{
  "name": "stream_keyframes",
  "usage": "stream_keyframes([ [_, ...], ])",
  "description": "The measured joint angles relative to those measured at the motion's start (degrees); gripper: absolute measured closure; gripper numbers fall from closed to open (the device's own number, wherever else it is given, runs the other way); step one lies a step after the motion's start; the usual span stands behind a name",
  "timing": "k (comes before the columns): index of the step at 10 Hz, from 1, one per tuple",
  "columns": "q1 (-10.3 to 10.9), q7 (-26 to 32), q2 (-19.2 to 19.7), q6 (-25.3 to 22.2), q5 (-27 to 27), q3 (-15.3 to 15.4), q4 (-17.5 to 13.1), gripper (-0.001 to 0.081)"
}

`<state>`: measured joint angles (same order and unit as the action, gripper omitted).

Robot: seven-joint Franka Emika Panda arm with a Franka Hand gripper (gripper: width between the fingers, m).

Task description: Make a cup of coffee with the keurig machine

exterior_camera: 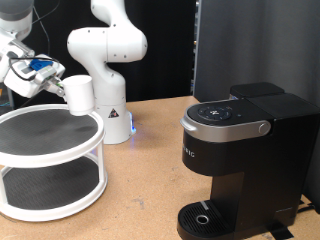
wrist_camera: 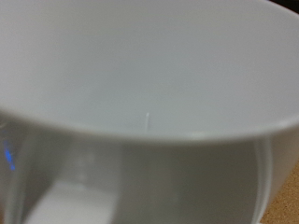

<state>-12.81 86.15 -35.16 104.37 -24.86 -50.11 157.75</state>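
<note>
The cup (exterior_camera: 79,93) is a small white mug at the exterior view's upper left, just over the back rim of a white round shelf. My gripper (exterior_camera: 60,84) comes in from the left and is shut on the cup's side. In the wrist view the cup (wrist_camera: 140,75) fills nearly the whole picture, and its white rim and inner wall are very close. My fingers do not show there. The keurig machine (exterior_camera: 240,150) stands at the exterior view's right, black with a silver-grey band, lid down. Its drip tray (exterior_camera: 203,217) has nothing on it.
A white two-tier round shelf (exterior_camera: 20,152) with dark mats stands at the exterior view's left. The white robot base (exterior_camera: 108,60) stands behind it. A grey panel (exterior_camera: 255,45) stands behind the machine. Brown tabletop (exterior_camera: 145,190) lies between shelf and machine.
</note>
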Motion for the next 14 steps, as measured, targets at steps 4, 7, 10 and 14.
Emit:
stream_keyframes([
  [4, 2.51, -1.72, -0.57, 9.76, -12.28, 5.60, 4.38, 0.0741],
  [7, 7.17, -2.97, -0.45, 19.39, -22.29, 11.76, 5.72, 0.0741],
  [10, 12.60, -4.70, 1.28, 22.91, -28.74, 16.22, 5.28, 0.0741],
  [14, 19.47, -5.49, 5.45, 29.17, -37.68, 22.19, 4.40, 0.0741],
])
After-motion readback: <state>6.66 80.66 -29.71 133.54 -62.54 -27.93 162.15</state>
